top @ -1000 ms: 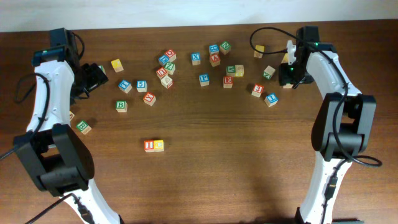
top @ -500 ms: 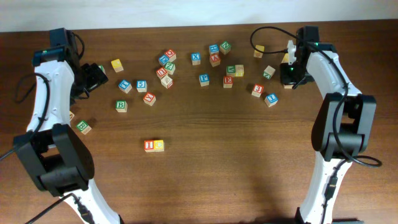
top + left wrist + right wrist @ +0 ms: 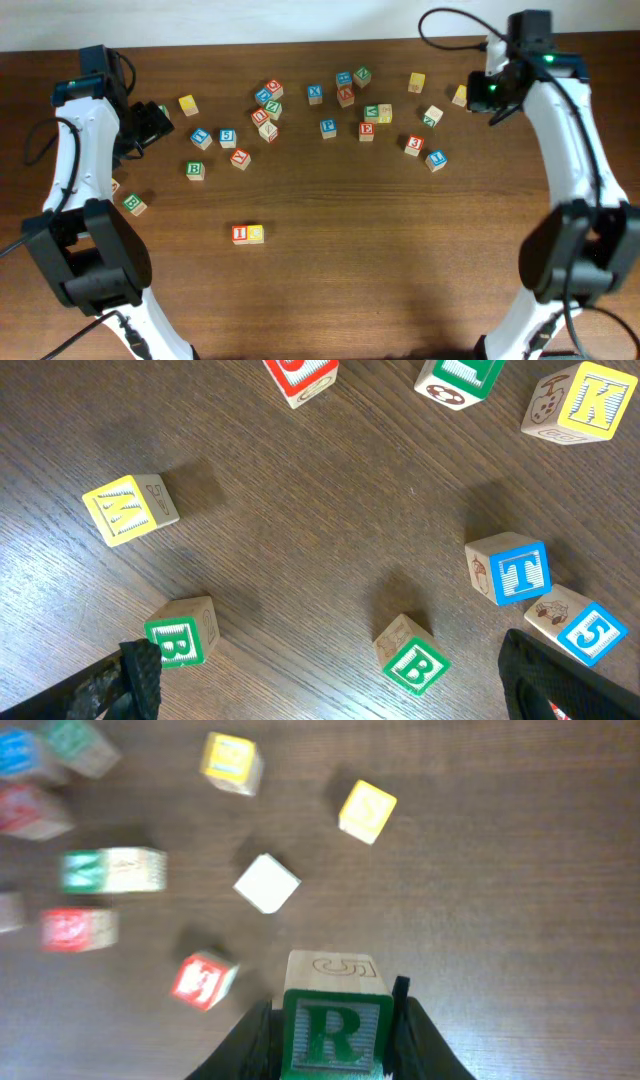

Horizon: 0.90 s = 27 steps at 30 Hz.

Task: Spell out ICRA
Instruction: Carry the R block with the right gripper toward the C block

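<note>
Green R block [image 3: 335, 1012] sits clamped between fingers of the right hand [image 3: 337, 1038].

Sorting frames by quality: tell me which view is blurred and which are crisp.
Right wrist view: the red block at left is smeared, while the gripped R block is crisp. Left wrist view: sharp, T block readable. Overhead: sharp, letters tiny.

Table [image 3: 350, 270] dark matt wood grain, R block [image 3: 333, 1025] pale bare wood w/ green painted face
</note>
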{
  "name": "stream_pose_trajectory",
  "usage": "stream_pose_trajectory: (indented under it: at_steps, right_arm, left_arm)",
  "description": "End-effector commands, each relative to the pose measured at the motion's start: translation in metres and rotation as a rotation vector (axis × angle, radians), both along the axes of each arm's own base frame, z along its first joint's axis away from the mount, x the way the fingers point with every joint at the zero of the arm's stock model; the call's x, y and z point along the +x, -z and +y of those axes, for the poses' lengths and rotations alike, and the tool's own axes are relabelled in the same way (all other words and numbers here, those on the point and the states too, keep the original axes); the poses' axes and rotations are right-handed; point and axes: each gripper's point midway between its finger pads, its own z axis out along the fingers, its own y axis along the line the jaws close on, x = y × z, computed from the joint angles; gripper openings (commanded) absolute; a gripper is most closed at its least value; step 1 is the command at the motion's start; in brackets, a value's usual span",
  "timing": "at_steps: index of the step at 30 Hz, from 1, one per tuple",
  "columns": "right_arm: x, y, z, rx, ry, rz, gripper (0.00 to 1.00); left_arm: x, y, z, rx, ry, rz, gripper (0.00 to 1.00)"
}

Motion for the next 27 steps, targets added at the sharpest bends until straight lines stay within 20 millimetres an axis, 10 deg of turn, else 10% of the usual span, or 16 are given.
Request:
stream_pose_trajectory:
  at_steps: [1, 14, 27]
  right_arm:
    - [-0.014, -0.003, 0.026, 0.082, -0.004, 0.05, 0.22]
    - [-0.085, 0.038, 0.171, 0.09, -0.228, 0.292, 0.22]
    - [-0.171, 0.133, 0.26, 0.074, -0.295, 0.431, 0.22]
  left_arm:
    - [0.001, 0.0, 0.002, -0.002, -0.002, -0.001, 0.99]
    - [0.001, 0.0, 0.002, -0.002, -0.002, -0.001, 0.99]
    - [0.001, 0.0, 0.002, -0.002, -0.002, -0.001, 0.99]
